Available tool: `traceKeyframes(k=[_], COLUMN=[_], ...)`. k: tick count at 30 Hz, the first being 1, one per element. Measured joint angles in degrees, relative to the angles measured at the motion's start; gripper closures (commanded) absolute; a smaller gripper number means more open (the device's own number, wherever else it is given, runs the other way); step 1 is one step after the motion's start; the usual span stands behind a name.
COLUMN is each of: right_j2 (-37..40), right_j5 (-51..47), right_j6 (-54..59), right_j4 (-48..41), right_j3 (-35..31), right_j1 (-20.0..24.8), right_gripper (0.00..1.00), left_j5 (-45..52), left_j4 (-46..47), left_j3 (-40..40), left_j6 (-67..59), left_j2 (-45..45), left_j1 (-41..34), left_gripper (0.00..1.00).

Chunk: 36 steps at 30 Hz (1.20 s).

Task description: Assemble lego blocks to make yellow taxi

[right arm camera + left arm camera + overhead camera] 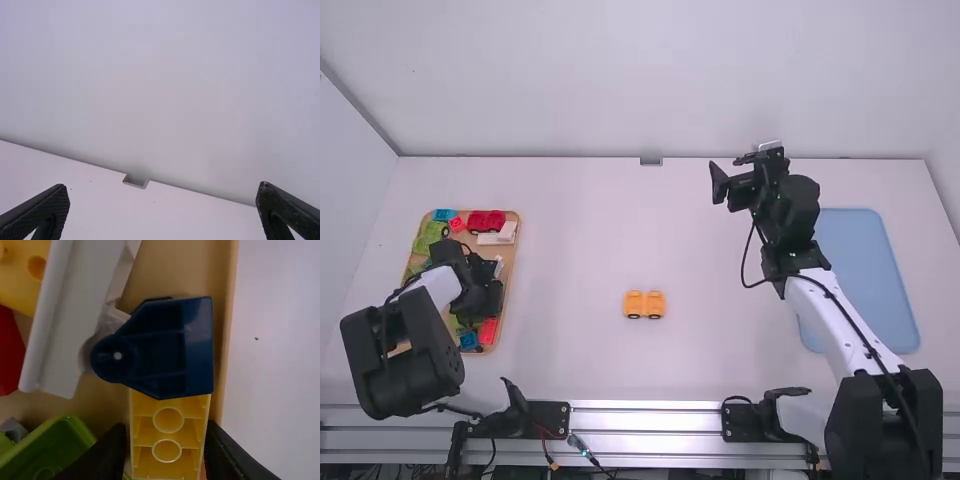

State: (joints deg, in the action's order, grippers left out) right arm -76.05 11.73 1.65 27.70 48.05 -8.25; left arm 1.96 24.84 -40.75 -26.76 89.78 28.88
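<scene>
Two parted fingers of the left gripper [166, 432] straddle a yellow block [167, 440] in the tan tray [232, 295], slim gaps at its sides, not gripping. Its long axis seems to run lengthwise between them, one end by a dark blue piece [155, 347]. The left arm is nearer; the right gripper [162, 192], spread wide and empty, is well apart, across the surface [560, 300].
</scene>
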Motion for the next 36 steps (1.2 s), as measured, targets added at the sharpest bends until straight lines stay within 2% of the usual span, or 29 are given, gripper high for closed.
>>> traceKeyframes(k=[5,21,24,26,28,31,32,36], right_j2=[0.00,0.00,0.00,0.00,0.00,0.00,0.00,0.00], right_j5=[0.15,1.66,1.66,1.66,1.66,1.66,1.66,1.64], right_j6=[-0.07,0.02,-0.11,-0.13,0.04,-0.17,-0.04,-0.04], right_j4=[0.04,0.44,0.44,0.44,0.46,0.44,0.46,0.46], right_j3=[0.00,0.00,0.00,0.00,0.00,0.00,0.00,0.00], right_j1=[0.00,0.02,0.00,0.00,0.00,0.00,0.00,0.00], right_gripper=[0.01,0.01,0.01,0.01,0.01,0.01,0.01,0.02], left_j5=[-0.07,-0.04,-0.02,-0.04,-0.61,-1.73,-1.86,-1.36], left_j4=[-0.31,-3.72,-3.58,-3.28,-3.15,-3.54,-3.52,-3.54], left_j3=[0.33,1.77,1.75,1.77,1.84,1.81,1.81,1.81], left_j6=[0.00,0.02,0.04,0.04,0.28,0.94,1.09,1.29], left_j2=[-0.02,-0.39,-0.39,-0.39,-0.37,-0.39,-0.39,-0.37], left_j1=[0.00,0.00,0.00,0.00,0.00,0.37,0.37,0.33], left_gripper=[0.65,0.67,0.64,0.58,0.41,0.40,0.44,0.44])
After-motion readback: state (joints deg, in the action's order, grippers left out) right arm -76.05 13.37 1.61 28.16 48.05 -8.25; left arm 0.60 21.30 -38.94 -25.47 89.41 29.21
